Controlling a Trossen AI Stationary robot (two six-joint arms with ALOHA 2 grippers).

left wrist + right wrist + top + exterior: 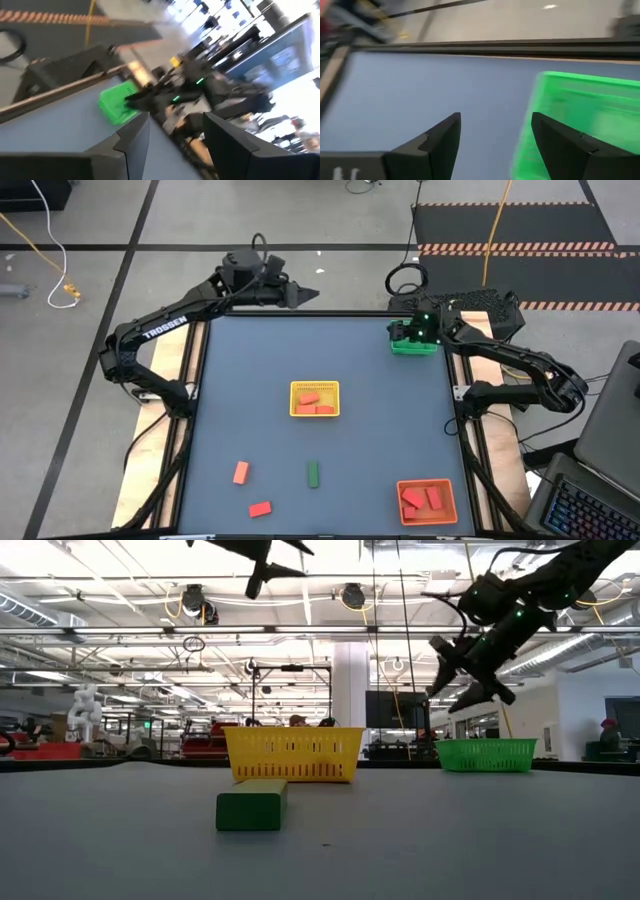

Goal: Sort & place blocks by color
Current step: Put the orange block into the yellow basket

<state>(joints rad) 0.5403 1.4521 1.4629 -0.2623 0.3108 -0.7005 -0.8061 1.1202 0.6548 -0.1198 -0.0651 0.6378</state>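
Right pincer (pixel 400 332) is held wide and empty just above the green tray (pixel 414 346) at the far right edge of the surface (pixel 250 380). Left pincer (pixel 312 295) is parted, empty, beyond the far edge. "TROSSEN" is read on the left arm. Mesh-walled yellow tray (pixel 315 399) sits mid-surface, orange tray (pixel 427 501) near right. Green block (pixel 313 473) and two orange-red blocks (pixel 241 472) (pixel 260 508) lie loose on open near surface.

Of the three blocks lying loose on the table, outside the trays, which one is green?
The green block, a short bar near the front edge; the two others loose, to its left, are orange-red.
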